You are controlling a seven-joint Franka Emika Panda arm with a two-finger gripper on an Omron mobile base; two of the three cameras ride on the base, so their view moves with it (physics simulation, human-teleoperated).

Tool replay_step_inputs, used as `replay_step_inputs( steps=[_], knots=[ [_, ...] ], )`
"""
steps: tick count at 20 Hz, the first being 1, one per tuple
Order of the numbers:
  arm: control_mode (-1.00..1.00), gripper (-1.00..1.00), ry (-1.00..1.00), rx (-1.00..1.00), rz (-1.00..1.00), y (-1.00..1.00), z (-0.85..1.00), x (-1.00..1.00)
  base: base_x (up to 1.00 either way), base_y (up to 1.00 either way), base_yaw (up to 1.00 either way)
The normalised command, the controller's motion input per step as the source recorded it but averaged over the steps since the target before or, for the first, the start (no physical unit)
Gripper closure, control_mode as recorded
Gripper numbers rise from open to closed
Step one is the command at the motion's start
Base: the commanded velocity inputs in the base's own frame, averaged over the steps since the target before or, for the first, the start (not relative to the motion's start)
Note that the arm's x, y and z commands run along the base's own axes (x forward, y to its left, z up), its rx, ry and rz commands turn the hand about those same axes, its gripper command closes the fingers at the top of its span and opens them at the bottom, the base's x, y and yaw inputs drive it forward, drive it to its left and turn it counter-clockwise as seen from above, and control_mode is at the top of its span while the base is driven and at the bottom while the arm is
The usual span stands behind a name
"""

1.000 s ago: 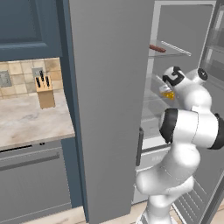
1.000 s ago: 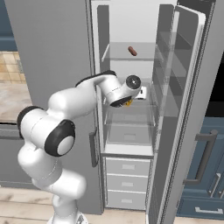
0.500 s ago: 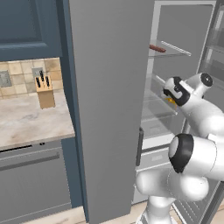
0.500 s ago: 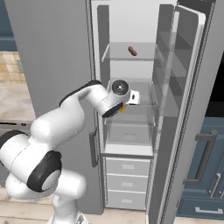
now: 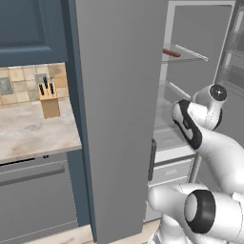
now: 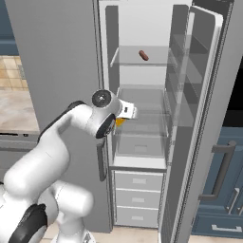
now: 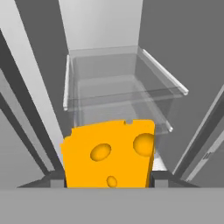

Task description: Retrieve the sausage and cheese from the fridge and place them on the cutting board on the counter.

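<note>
the two-finger gripper (image 7: 107, 181) is clenched on the yellow-orange holed cheese wedge (image 7: 108, 154), low centre of the hand view, before the tall light-grey fridge (image 6: 57, 57) and its clear glass shelves (image 7: 122, 94). the short reddish-brown sausage (image 6: 143, 55) lies on the top shelf, upper centre of the right base view.

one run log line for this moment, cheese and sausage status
gripper: shut on yellow-orange cheese wedge | short reddish-brown sausage: on upper glass shelf | light-grey fridge: door open
</note>
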Motion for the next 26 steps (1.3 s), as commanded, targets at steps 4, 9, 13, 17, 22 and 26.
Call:
replay_step_inputs(
  steps=[4, 9, 13, 17, 22, 26],
  knots=[
    [-1.00, 1.00, 0.06, 0.00, -0.01, 0.21, 0.22, -0.69, 0.00, 0.00, 0.00],
    [-1.00, 1.00, 0.09, 0.00, 0.00, 0.21, 0.09, -0.69, 0.00, 0.00, 0.00],
    [-1.00, 1.00, 0.04, 0.00, 0.00, 0.26, 0.02, -0.70, 0.00, 0.00, 0.00],
    [-1.00, 1.00, 0.08, 0.02, 0.00, 0.32, 0.00, -0.53, 0.00, 0.00, 0.00],
    [-1.00, 1.00, 0.02, 0.03, 0.00, 0.27, 0.00, -0.40, 0.00, 0.00, 0.00],
    [-1.00, 1.00, 0.00, 0.04, 0.00, 0.18, 0.00, -0.31, 0.00, 0.00, 0.00]
  ],
)
